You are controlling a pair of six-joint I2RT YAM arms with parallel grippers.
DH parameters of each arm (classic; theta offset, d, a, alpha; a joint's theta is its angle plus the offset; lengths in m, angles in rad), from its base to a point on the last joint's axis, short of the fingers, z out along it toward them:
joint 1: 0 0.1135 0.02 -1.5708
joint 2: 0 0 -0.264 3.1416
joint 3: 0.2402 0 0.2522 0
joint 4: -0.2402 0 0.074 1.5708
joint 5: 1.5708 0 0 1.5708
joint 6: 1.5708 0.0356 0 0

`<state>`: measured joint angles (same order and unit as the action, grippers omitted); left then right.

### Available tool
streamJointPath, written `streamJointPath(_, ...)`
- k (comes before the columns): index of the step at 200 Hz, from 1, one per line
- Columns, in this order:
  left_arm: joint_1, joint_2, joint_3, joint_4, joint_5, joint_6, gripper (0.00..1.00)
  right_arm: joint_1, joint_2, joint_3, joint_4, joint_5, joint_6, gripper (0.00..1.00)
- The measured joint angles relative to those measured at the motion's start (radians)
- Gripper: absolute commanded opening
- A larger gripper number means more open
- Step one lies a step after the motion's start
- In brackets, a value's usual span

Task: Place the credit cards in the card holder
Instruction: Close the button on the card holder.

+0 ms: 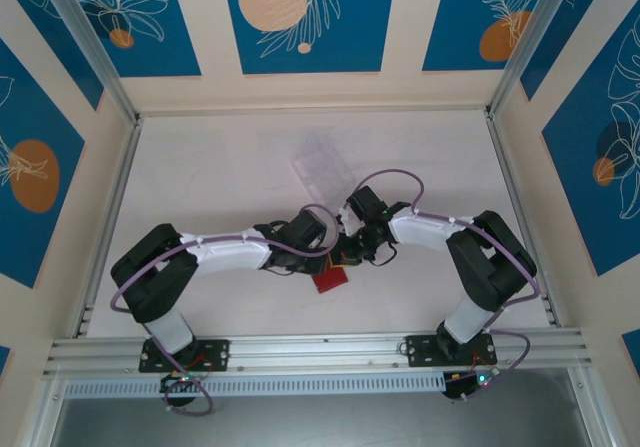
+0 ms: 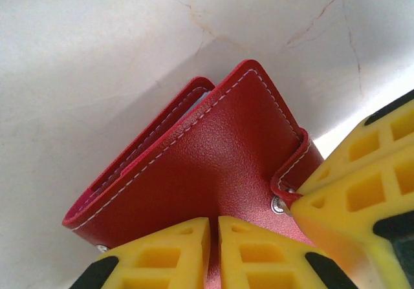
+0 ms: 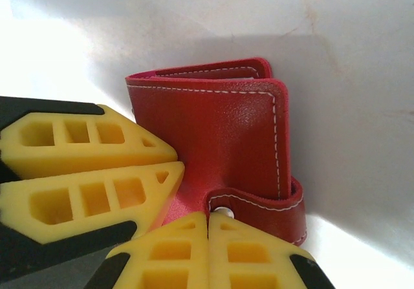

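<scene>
The card holder [image 1: 330,280] is a small red wallet lying flat on the white table, between the two arms. In the left wrist view the card holder [image 2: 213,153] is folded almost closed. My left gripper [image 2: 213,221] is shut on its lower edge, and red leather shows in the thin slit between the jaws. My right gripper [image 3: 208,216] is shut, its tips against the metal snap at the end of the snap tab [image 3: 272,205]. The right fingers [image 2: 356,172] meet the tab from the right. The credit cards are hidden.
A clear plastic slotted rack [image 1: 322,165] lies on the table beyond the grippers. Both arms [image 1: 230,252] [image 1: 440,232] reach inward to the table's middle. Aluminium rails [image 1: 110,207] and patterned walls bound the workspace.
</scene>
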<state>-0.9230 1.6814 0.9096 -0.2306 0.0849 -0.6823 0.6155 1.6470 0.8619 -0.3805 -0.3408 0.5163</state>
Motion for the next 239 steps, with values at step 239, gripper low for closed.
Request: streamJointPath(239, 0.005, -0.016, -0.008, -0.016, -0.010, -0.020, 0.15, 0.063, 0.016, 0.024, -0.009, 0.090, 0.051, 0.00)
